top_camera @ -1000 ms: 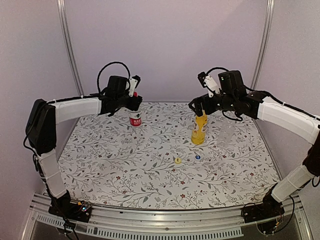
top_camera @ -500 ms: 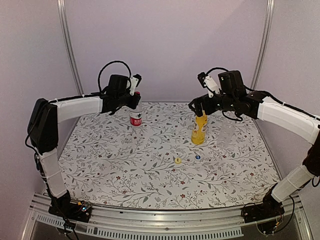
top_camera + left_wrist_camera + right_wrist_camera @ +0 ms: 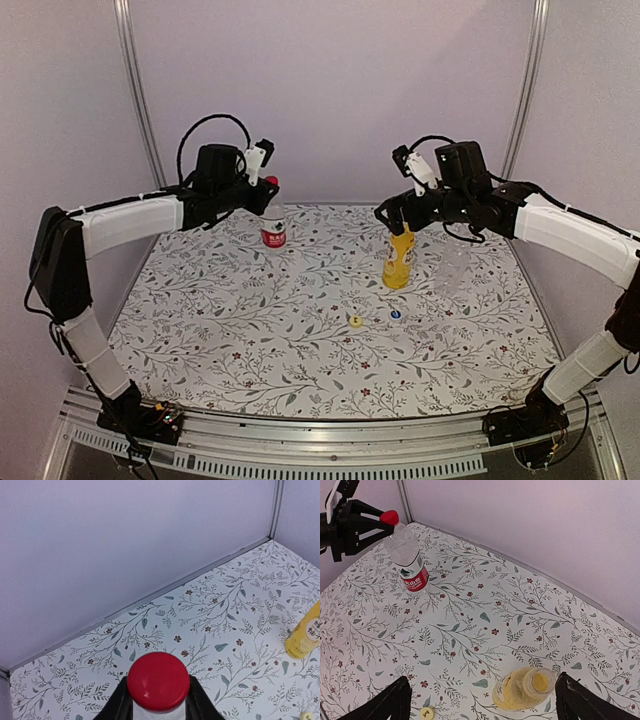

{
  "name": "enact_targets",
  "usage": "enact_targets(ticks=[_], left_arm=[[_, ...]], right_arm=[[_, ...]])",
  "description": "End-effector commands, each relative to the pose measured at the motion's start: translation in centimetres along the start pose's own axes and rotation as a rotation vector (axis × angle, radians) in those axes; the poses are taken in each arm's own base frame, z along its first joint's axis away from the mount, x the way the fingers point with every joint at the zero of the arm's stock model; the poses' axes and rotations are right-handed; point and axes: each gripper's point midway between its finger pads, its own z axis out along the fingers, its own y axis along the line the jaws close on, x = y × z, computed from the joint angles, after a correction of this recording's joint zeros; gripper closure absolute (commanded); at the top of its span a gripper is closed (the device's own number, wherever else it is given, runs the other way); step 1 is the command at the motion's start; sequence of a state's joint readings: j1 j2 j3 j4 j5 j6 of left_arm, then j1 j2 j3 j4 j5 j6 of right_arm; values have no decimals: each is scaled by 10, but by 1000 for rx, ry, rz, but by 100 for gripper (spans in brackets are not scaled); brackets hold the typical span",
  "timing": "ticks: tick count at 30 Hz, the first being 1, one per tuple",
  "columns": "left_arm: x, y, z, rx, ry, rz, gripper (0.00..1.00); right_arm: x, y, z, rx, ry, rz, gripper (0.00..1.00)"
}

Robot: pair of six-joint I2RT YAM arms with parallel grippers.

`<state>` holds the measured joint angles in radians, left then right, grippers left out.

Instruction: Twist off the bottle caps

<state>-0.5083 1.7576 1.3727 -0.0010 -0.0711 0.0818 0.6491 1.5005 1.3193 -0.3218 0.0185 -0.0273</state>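
Top: my left hand (image 3: 262, 188) pinches the red cap (image 3: 271, 181) on the far-left bottle (image 3: 272, 228); yellow cap (image 3: 355, 321) and blue cap (image 3: 396, 315) lie loose on the table (image 3: 250, 330) | Left wrist: red cap is squeezed between both fingers (image 3: 120, 705) | Right wrist: my right hand (image 3: 484, 680) is spread wide over the yellow bottle (image 3: 525, 687), whose top is open

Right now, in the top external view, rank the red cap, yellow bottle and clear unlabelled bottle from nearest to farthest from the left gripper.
1. red cap, back left, in the jaws of the left gripper.
2. yellow bottle, right of centre.
3. clear unlabelled bottle, farther right.
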Motion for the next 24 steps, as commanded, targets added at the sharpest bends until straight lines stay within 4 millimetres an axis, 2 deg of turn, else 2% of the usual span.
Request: enact_targets(ticks=[1,5,8,12,17,24], left_arm=[[-38,-38,-49,245,-156,15,94],[-61,-87,-117,545,-293,43,96],[-70,-126,-168,753,-376,79,98],[-77,-160,-214,921,-437,115,100],[-78,-186,-239,1037,-455,136,100],[-86,-191,-247,1063,-489,110,100]], right_arm=[[-21,32,-11,-175,-58,-45,1],[-25,76,-29,-437,-103,-98,1],[-24,101,-48,-602,-140,-154,1],[-21,124,-65,-731,-151,-196,1],[-17,147,-82,-846,-169,-251,1],[-1,175,-91,-939,-149,-311,1]])
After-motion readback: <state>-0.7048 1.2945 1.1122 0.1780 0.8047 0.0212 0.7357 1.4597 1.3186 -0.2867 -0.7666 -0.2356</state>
